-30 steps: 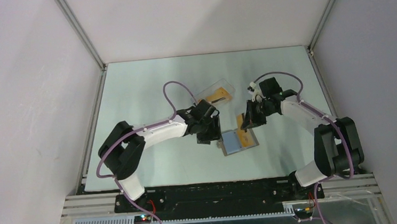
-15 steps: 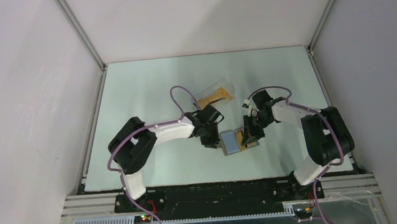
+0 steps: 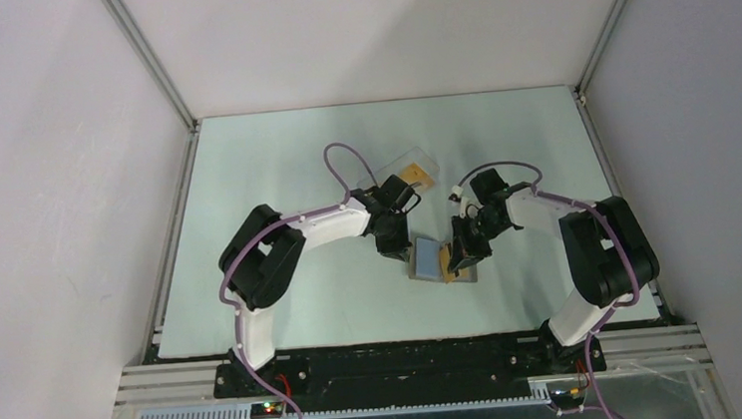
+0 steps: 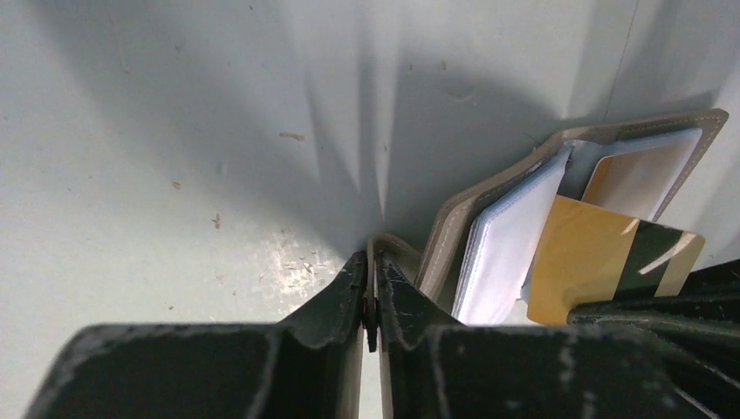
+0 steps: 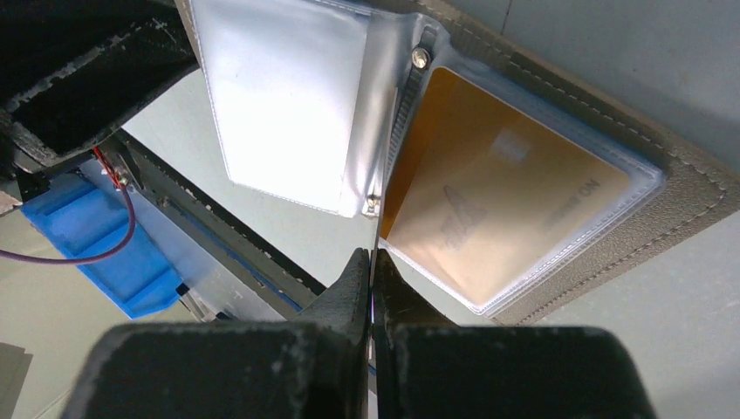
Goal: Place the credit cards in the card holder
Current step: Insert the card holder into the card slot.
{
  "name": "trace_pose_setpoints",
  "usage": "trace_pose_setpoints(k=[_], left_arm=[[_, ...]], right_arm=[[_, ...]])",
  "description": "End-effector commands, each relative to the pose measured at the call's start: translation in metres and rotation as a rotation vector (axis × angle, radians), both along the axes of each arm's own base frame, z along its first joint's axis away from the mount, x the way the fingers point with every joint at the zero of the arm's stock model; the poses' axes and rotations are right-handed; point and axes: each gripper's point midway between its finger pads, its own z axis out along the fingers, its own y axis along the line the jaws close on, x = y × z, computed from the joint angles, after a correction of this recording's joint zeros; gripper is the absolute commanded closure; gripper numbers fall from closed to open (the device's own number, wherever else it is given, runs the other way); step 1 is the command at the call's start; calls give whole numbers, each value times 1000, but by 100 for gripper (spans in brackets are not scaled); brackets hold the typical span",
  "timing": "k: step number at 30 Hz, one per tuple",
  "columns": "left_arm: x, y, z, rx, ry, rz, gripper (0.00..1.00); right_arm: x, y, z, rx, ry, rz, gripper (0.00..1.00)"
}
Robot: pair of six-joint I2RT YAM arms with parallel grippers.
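The card holder (image 3: 427, 262) lies open at mid-table, grey-taupe with clear sleeves (image 5: 288, 105). My left gripper (image 4: 375, 262) is shut on the raised edge of its left cover (image 4: 454, 227), at the holder's left side (image 3: 397, 247). My right gripper (image 5: 371, 262) is shut on a credit card seen edge-on, over the holder's right half (image 3: 459, 255). In the left wrist view that card (image 4: 576, 262) is orange-gold with a dark stripe and stands tilted at the sleeves. Another credit card (image 5: 506, 201) sits inside a clear pocket of the right face.
A clear plastic box (image 3: 396, 165) lies just behind the left gripper, with an orange card (image 3: 420, 174) at its right end. Both forearms converge on the holder. Cage posts and walls bound the table at the back corners.
The left gripper came down at the holder and closed on its left cover, which now stands raised. The right gripper came forward and down with its card onto the holder.
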Motion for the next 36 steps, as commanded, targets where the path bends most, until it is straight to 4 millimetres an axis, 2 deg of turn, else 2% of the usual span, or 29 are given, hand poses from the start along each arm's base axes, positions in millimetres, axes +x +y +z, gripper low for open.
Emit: trace_pose_setpoints(k=[1, 5, 11, 19, 25, 27, 30, 36], left_arm=[[3, 43, -37, 219, -2, -35, 86], [4, 47, -38, 241, -1, -44, 86], [4, 50, -29, 247, -16, -58, 87], [6, 45, -18, 234, -37, -95, 87], [5, 40, -16, 228, -35, -127, 93], [5, 38, -16, 227, -35, -134, 96], [5, 37, -15, 229, -38, -145, 100], [4, 39, -17, 242, -32, -157, 100]], right_arm=[[3, 11, 8, 72, -45, 45, 100], [6, 12, 12, 89, -57, 37, 100], [14, 14, 15, 180, -30, -5, 100], [14, 14, -1, 204, 6, -27, 100], [17, 11, -27, 165, 22, -41, 100], [19, 10, -30, 155, 16, -46, 100], [25, 10, -29, 138, -13, -58, 100], [39, 9, -22, 119, -75, -97, 100]])
